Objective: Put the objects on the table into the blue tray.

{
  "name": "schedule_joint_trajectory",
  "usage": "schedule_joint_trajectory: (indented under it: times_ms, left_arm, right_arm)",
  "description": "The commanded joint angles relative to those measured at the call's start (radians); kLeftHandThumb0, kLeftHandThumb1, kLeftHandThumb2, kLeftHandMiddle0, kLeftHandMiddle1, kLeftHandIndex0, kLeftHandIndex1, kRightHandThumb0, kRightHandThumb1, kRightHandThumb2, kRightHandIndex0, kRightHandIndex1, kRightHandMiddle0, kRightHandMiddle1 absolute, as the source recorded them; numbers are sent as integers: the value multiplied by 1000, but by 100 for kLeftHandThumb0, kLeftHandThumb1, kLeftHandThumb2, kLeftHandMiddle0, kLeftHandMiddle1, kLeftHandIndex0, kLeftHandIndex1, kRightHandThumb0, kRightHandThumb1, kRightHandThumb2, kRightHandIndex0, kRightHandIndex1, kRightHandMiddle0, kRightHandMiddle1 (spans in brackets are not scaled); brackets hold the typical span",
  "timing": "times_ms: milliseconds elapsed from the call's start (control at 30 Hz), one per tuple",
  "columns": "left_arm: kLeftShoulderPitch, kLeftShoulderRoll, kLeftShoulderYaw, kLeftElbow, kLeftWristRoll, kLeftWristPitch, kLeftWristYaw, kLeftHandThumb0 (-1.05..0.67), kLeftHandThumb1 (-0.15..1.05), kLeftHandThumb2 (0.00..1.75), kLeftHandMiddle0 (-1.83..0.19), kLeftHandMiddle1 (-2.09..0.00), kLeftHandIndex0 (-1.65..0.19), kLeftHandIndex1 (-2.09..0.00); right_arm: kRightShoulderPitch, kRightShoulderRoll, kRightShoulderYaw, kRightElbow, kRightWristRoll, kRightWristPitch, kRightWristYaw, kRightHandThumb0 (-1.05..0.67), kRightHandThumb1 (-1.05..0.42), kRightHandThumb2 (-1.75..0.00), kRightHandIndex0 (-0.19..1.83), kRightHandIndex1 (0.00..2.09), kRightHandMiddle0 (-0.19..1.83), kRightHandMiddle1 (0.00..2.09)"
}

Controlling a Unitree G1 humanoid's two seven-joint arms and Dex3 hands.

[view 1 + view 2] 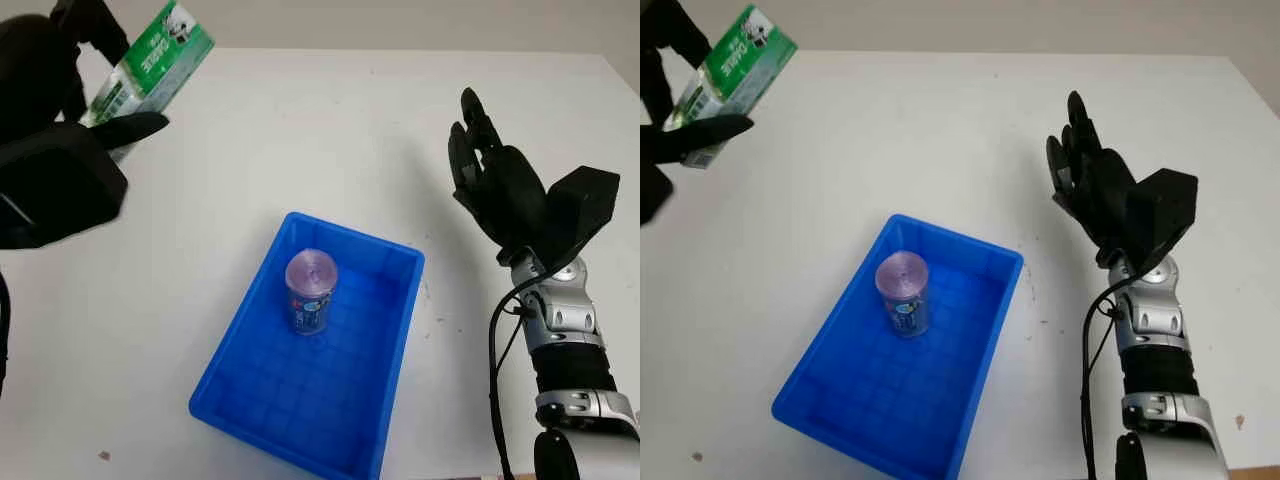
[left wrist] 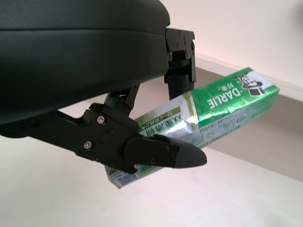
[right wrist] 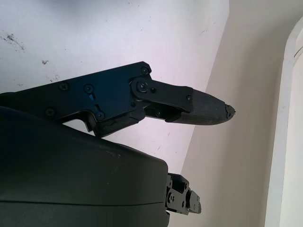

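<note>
You're looking at the blue plastic tray (image 1: 262, 420) nearest the robot, sitting at an angle on the white table (image 1: 330, 130). A small cylindrical can with a purple lid and blue label (image 1: 310, 291) is standing upright inside it, toward the far end of the tray, so that object is already in.

Further out, to the tray's right, the right hand (image 1: 487, 170) is hovering above bare table, open and holding nothing, palm roughly vertical with the fingertips pointing away from the robot. It is well apart from the tray and looks idle.

Farthest, at the far left, the left hand (image 1: 75, 115) is carrying the green rectangular toothpaste box (image 1: 150, 62), lifted clear of the table and tilted, its far end higher. The black fingers (image 2: 161, 153) are closing across the near half of the box (wrist view shows one under it, another above), so the grasp looks firm.

Step in hand, as I read it: transporting the box to the tray. Next you're needing to swing the left hand inward and toward the robot until the box is over the tray's free area, near end, avoiding the can, then lower and release.
</note>
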Motion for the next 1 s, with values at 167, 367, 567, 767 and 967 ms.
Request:
schedule_joint_trajectory:
  times_ms: [167, 367, 567, 767, 967]
  left_arm:
    - [-91, 23, 14, -169, -288, 208, -121, -26, 105, 30, -32, -209, -18, -198]
    - [-154, 94, -53, -275, -469, 452, -148, -22, 105, 33, -15, -209, -5, -209]
    - [-208, 117, -102, -317, -620, 600, -128, -22, 105, 37, -9, -209, 6, -209]
    - [-259, 160, -139, -328, -750, 732, -118, -21, 105, 42, -9, -209, 13, -209]
    - [-265, 126, -102, -326, -850, 804, -73, -19, 105, 47, -16, -209, 13, -209]
  right_arm:
    - [-1, -12, -2, -17, -4, 4, 0, -66, -105, -60, -19, 1, -19, 3]
    - [3, -15, 0, -10, -6, -8, 12, -66, -105, -61, -19, 0, -19, 0]
    - [11, -13, -4, -24, -8, 1, -2, -67, -105, -59, -19, 1, -19, 3]
    - [15, -14, -2, -35, -11, 7, -5, -66, -105, -59, -19, 1, -19, 2]
    - [6, -13, 5, -25, -18, 0, 0, -67, -105, -59, -19, 0, -19, 0]
